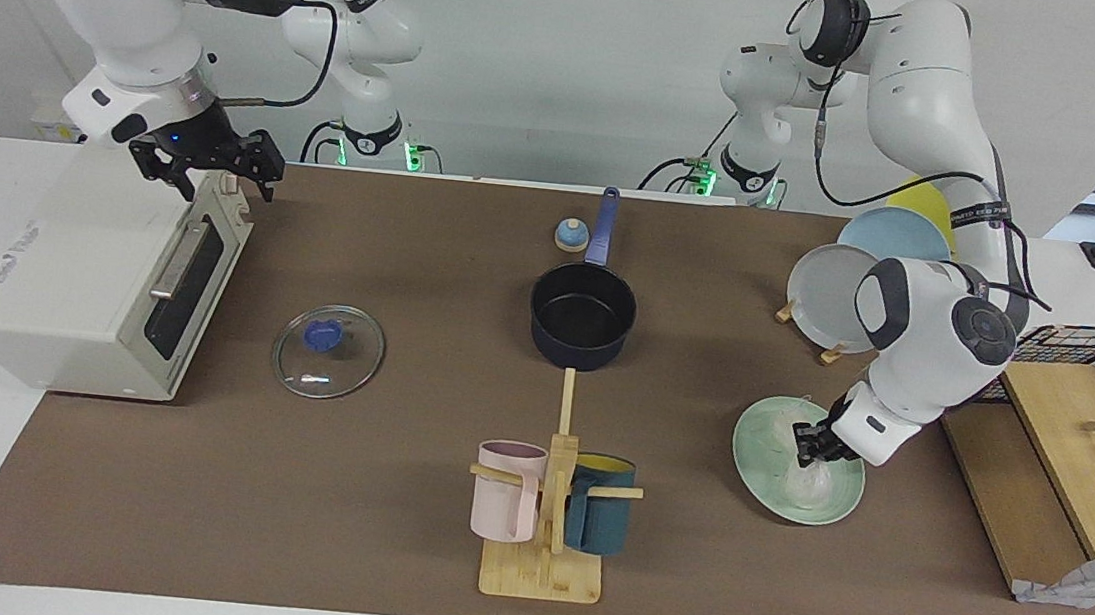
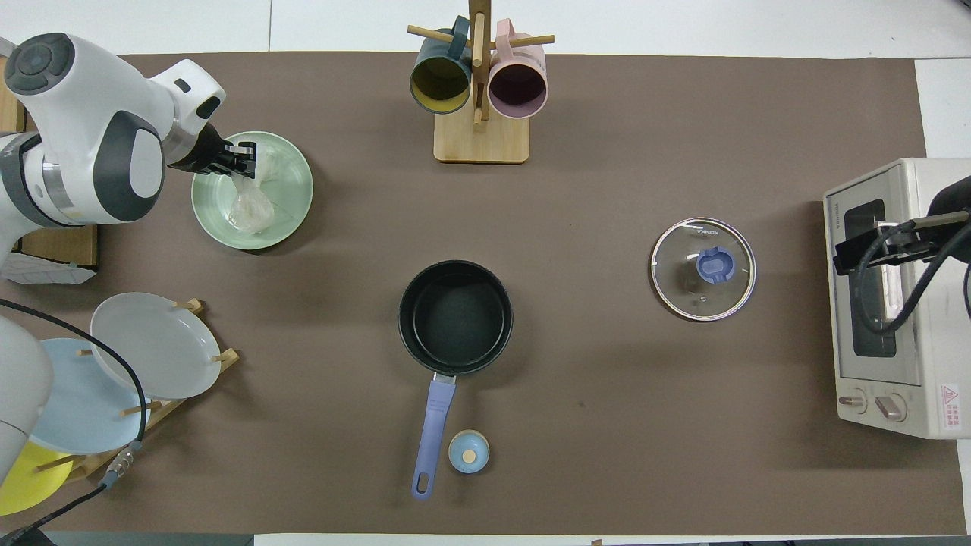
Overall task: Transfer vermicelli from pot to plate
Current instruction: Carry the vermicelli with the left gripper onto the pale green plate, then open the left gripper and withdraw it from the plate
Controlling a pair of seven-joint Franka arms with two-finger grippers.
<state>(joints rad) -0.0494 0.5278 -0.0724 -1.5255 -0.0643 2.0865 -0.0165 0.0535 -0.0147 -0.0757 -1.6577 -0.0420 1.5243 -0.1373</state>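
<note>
The vermicelli (image 1: 808, 483) (image 2: 251, 213), a whitish nest in clear wrap, rests on the mint-green plate (image 1: 759, 466) (image 2: 293, 176) toward the left arm's end of the table. My left gripper (image 1: 810, 444) (image 2: 244, 161) is low over the plate, its fingertips pinched on the top of the wrap. The navy pot (image 1: 582, 317) (image 2: 455, 316) stands mid-table, and its black interior holds nothing. My right gripper (image 1: 207, 166) hangs open over the top front edge of the toaster oven (image 1: 59, 271) and grips nothing.
A glass lid (image 1: 329, 351) lies between oven and pot. A mug tree (image 1: 548, 509) stands farther from the robots than the pot. A plate rack (image 1: 844, 301) and a wire basket with wooden boards (image 1: 1081, 399) flank the mint plate. A small blue knob (image 1: 570, 235) sits by the pot's handle.
</note>
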